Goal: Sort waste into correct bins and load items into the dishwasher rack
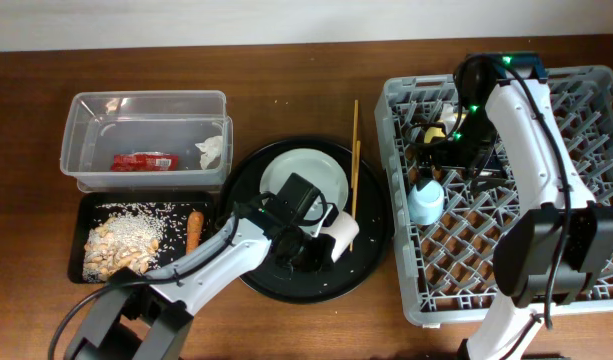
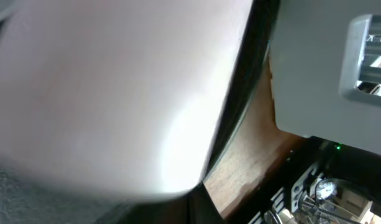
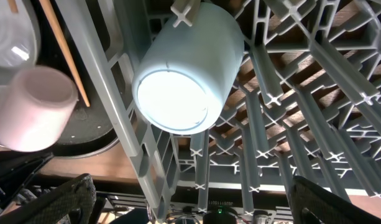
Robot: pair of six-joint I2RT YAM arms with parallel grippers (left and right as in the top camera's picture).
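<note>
Brown wooden surface: near its left edge, the clear tub [image 1: 76, 100] and black tray [image 1: 174, 212] hold sorted waste. At the middle, we judge our left claw [image 1: 316, 238] clenched on the pale pink cup [image 1: 341, 232], tipped for carrying rackward. Our right claw [image 3: 190, 186] hangs released over the dishwasher rack [image 1: 596, 150], where the light blue cup [image 1: 426, 200] lies.

pink cup [image 1: 342, 235] seen tilted beside plate [image 1: 306, 170]; blue cup [image 1: 426, 200] lodged in rack [image 1: 401, 290]; wrapper [image 1: 143, 161], tissue [image 1: 211, 151] contained in tub [image 1: 86, 110]; carrot [image 1: 194, 231], scraps [image 1: 121, 245] in black tray [image 1: 81, 205].
</note>
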